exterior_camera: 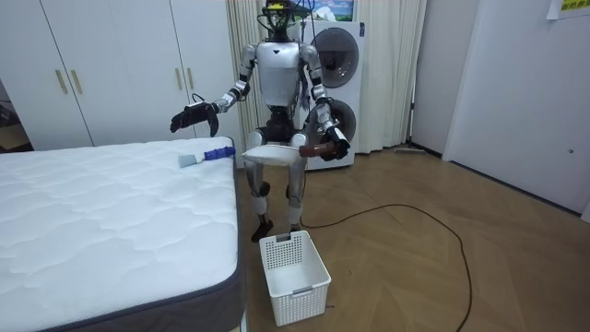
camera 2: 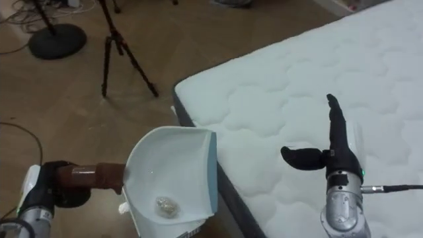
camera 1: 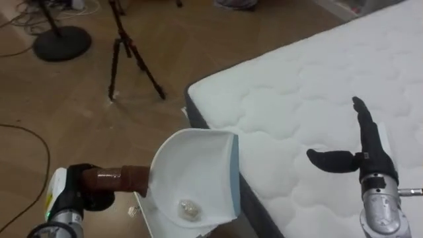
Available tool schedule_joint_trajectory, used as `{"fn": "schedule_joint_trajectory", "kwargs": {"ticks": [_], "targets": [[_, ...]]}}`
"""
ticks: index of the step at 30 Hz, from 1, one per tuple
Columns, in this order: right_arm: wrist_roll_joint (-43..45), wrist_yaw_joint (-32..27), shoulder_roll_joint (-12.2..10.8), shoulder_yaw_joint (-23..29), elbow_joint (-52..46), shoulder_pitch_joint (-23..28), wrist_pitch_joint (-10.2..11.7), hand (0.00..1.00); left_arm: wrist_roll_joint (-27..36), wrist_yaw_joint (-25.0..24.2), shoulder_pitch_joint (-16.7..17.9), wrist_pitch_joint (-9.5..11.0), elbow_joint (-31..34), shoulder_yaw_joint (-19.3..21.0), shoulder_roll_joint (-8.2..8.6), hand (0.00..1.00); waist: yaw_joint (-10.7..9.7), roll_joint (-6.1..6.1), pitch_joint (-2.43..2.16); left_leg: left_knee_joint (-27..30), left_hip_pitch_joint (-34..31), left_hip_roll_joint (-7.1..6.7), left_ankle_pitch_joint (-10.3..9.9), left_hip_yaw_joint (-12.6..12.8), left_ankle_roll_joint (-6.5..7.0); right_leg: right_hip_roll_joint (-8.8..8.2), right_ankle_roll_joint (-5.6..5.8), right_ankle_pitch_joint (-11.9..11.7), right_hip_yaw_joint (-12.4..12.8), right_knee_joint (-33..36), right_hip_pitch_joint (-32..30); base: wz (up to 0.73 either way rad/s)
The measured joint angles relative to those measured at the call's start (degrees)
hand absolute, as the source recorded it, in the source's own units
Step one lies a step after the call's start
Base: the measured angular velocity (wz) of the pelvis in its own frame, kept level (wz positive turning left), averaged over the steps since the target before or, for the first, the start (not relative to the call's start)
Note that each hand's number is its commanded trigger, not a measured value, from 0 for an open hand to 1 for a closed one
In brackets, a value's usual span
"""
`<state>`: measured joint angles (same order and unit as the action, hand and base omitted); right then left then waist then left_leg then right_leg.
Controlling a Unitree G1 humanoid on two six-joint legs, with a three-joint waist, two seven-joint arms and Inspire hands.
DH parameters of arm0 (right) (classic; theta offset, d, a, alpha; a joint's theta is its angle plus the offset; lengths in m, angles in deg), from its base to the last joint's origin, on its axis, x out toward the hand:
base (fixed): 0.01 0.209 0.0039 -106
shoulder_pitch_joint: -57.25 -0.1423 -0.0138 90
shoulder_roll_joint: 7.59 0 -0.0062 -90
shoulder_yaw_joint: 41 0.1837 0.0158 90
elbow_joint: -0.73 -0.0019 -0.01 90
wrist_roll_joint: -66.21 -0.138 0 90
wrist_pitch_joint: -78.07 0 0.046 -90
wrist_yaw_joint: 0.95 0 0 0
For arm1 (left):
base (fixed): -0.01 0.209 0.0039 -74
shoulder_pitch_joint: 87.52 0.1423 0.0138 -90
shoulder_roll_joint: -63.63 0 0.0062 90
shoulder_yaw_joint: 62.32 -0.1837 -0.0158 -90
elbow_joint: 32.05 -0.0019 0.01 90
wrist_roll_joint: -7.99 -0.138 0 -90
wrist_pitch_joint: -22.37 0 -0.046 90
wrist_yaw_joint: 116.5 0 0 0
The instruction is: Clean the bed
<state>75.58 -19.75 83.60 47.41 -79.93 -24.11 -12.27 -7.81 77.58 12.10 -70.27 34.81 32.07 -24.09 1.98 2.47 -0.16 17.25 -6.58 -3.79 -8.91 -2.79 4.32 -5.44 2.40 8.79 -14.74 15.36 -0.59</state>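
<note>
Wood floor (camera 1: 79, 132) on my left, with a round stand base (camera 1: 61, 43) and a tripod (camera 1: 129, 56) well back from me. My left hand (camera 1: 89, 190) comes in low, fingers curled round the brown handle (camera 1: 122, 178) of the white dustpan (camera 1: 198, 165). I hold the pan roughly level, off the bed's corner and over the floor. One small crumpled scrap (camera 1: 190, 209) sits in the pan near the side wall closest to me. There's a tiny pale bit just beside the pan, can't tell what it is.

Right of that is the white quilted mattress (camera 1: 297, 99); the part I see looks free of debris. My right hand (camera 1: 370, 155) hovers over it, fingers straight, thumb out to the side, holding nothing.

Room view: I stand at the bed's corner. The brush (exterior_camera: 205, 157) with the blue handle lies on the mattress near that corner, apart from my right hand. A white basket (exterior_camera: 293, 266) stands on the floor in front of my feet, below the pan and a little to the side.

Progress, my read: sweeping looks done, since the scrap is in the pan and the brush is set down. What's left is to tip the pan into the basket, probably, which means lowering and tilting it without spilling. The brush on the bed likely needs removing too.
</note>
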Motion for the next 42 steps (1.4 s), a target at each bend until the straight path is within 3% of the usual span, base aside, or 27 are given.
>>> {"fn": "schedule_joint_trajectory", "kwargs": {"ticks": [3, 6, 13, 17, 18, 19, 20, 22, 26, 29, 31, 32, 33, 34, 36, 38, 39, 40, 42], "targets": [[-0.5, 0.3, 0.0, 0.0, 0.0, -0.1, 0.0, 0.00, 0.1, 0.0, 0.2, -0.2, 0.1, 0.0, 0.04, 1.00, 0.4, -0.23, 0.15, 0.0, -1.2, -0.07, 0.7, -2.4, -0.65, 0.73, -0.35, 0.1, -1.4, -1.6, 0.8, 0.47], [-0.6, 0.7, 0.1, 0.0, -0.1, -0.1, 0.0, 0.00, 0.3, 0.1, 0.4, -0.3, 0.1, 0.0, 0.07, 1.00, 1.5, 0.03, 0.32, -0.5, -1.2, -0.08, 0.6, -2.9, -1.06, 0.93, -1.05, 0.8, -1.9, -2.0, 1.2, 0.10], [-0.3, 0.7, -0.1, 0.0, -0.1, -0.4, 0.0, 0.00, 0.3, 0.5, 0.5, -0.4, -1.0, 0.0, 0.38, 1.00, 1.7, 0.35, 0.43, -0.5, -2.2, -0.85, 0.4, -5.3, -1.39, 1.22, -1.04, 1.3, -3.2, -3.7, 1.9, 0.18], [-0.5, 0.1, -0.1, -0.1, 0.5, -0.7, 0.0, 0.00, 0.7, 0.3, -0.1, -0.5, -2.8, -0.1, 0.97, 1.00, 1.0, 0.08, 0.66, 0.7, -3.6, -0.79, 0.2, -5.1, -1.30, 1.14, -0.94, 1.3, -6.6, -3.7, 2.6, 0.46], [-1.0, 0.2, 0.0, -0.1, 1.2, -0.7, -0.1, 0.00, 0.7, 0.2, -0.6, -0.5, -3.7, -0.2, 1.02, 1.00, 0.9, 0.14, 0.67, 1.3, -4.4, -0.49, 0.2, -4.1, -1.21, 0.96, -0.67, 1.7, -7.4, -3.7, 2.7, 0.57], [-1.7, 0.2, 0.0, -0.1, 1.3, -0.7, -0.1, 0.00, 0.7, 0.2, -0.9, -0.6, -5.0, -0.2, 1.04, 1.00, 0.9, 0.10, 0.71, 2.2, -5.4, -0.06, -0.1, -1.4, -0.86, 0.65, -0.71, 2.5, -8.0, -3.5, 2.7, 0.48], [-1.9, 0.2, 0.0, -0.1, 1.3, -0.7, -0.1, 0.00, 0.7, 0.2, -1.0, -0.7, -5.7, -0.2, 1.07, 1.00, 0.9, -0.11, 0.78, 2.7, -5.7, 0.05, -0.2, -1.1, -0.74, 0.61, -0.66, 2.7, -8.4, -3.3, 2.6, 0.30], [-2.1, 0.2, 0.0, -0.1, 1.3, -0.6, -0.2, 0.00, 2.6, 0.4, -0.9, -1.1, -7.1, 0.0, 0.99, 1.00, 1.4, -0.57, 1.09, 3.6, -6.4, -0.29, -0.5, -1.6, -0.51, 0.29, -0.38, 3.2, -9.2, -2.4, 2.3, 0.21], [-1.6, 0.0, -0.1, -0.7, 2.0, -1.6, -0.2, 0.00, 4.4, 0.8, -1.7, -1.2, -9.0, 0.0, 0.74, 1.00, 1.7, -1.01, 1.15, 6.2, -8.3, -1.10, -1.3, -1.8, 0.10, -1.40, 0.01, 5.4, -9.7, 2.6, -0.1, 0.15], [-1.5, -0.2, -0.1, -1.7, 7.3, -3.5, 0.0, 0.00, 7.4, 1.0, -4.9, -1.0, -13.3, 0.0, -0.45, 1.00, 1.9, -1.19, 1.17, 8.0, -9.6, -1.49, -2.0, -1.9, 0.70, -3.47, 0.28, 6.4, -9.2, 11.1, -4.3, 0.04], [-1.6, -1.2, -0.1, -1.8, 10.5, -3.5, -0.1, 0.00, 9.7, 1.4, -6.1, -0.9, -15.3, 0.0, -1.17, 1.00, 1.8, -1.48, 1.19, 9.4, -9.6, -2.00, -2.7, -2.4, 1.44, -4.67, 0.26, 6.4, -7.1, 17.4, -7.0, 0.06], [-1.6, -1.5, -0.1, -1.8, 11.0, -3.5, -0.1, 0.00, 10.0, 1.6, -6.2, -0.9, -15.3, 0.0, -1.37, 1.00, 1.6, -1.56, 1.22, 10.0, -9.9, -2.14, -3.0, -2.6, 1.55, -4.66, 0.26, 6.4, -6.2, 18.3, -7.6, 0.08], [-1.6, -2.0, -0.2, -1.7, 11.7, -3.5, -0.1, 0.00, 10.2, 1.8, -7.1, -0.9, -15.5, 0.0, -1.75, 1.00, 1.1, -2.29, 1.69, 10.7, -10.2, -2.73, -3.3, -4.2, 1.61, -4.30, 0.29, 6.9, -4.0, 19.7, -9.4, 0.29], [-1.6, -2.3, -0.2, -1.7, 12.2, -3.5, -0.1, 0.00, 10.2, 2.3, -8.6, -0.9, -16.0, 0.0, -1.98, 1.00, 0.2, -2.28, 1.68, 10.3, -10.6, -3.00, -2.9, -5.5, 2.03, -2.98, 0.33, 7.6, -0.6, 19.3, -11.6, 0.38], [-1.7, -2.4, -0.2, -1.7, 12.4, -3.5, 0.0, 0.00, 10.6, 3.4, -11.3, -0.8, -17.4, 0.0, -2.43, 1.00, 0.0, -2.43, 1.77, 10.1, -11.4, -3.17, -2.2, -5.8, 1.69, -1.50, 0.30, 7.3, 3.0, 17.2, -16.0, 0.29], [-1.7, -2.5, -0.3, -1.8, 12.5, -3.6, 0.1, 0.00, 11.7, 4.5, -12.9, -0.5, -19.0, -0.1, -3.03, 1.00, -0.1, -2.27, 1.67, 10.2, -11.8, -3.89, -2.2, -5.7, 1.65, -0.59, 0.04, 4.2, 5.6, 12.9, -18.4, 0.23], [-1.7, -3.2, -0.3, -1.9, 12.8, -3.6, 0.1, 0.00, 12.7, 5.3, -13.9, -0.5, -19.8, -0.1, -3.16, 1.00, -0.5, -2.30, 1.68, 10.4, -11.9, -4.59, -2.3, -5.9, 1.65, -0.31, -0.76, -0.9, 7.1, 11.3, -19.2, 0.23], [-1.6, -3.8, -0.3, -2.0, 13.1, -3.6, 0.1, 0.00, 14.1, 5.8, -14.2, -0.4, -20.4, -0.3, -3.13, 1.00, -0.4, -3.13, 1.20, 10.3, -12.5, -4.50, -2.6, -6.1, 1.31, -0.18, -1.14, -1.0, 7.1, 11.3, -19.4, 0.18], [-1.7, -4.3, -0.4, -2.4, 13.7, -4.3, 0.1, 0.00, 14.4, 6.7, -15.0, -0.2, -21.6, -0.2, -3.56, 1.00, -0.2, -4.16, 1.33, 10.2, -13.0, -4.02, -2.8, -5.8, 0.89, -0.16, -1.52, -0.8, 6.4, 10.7, -19.6, 0.02]]}}
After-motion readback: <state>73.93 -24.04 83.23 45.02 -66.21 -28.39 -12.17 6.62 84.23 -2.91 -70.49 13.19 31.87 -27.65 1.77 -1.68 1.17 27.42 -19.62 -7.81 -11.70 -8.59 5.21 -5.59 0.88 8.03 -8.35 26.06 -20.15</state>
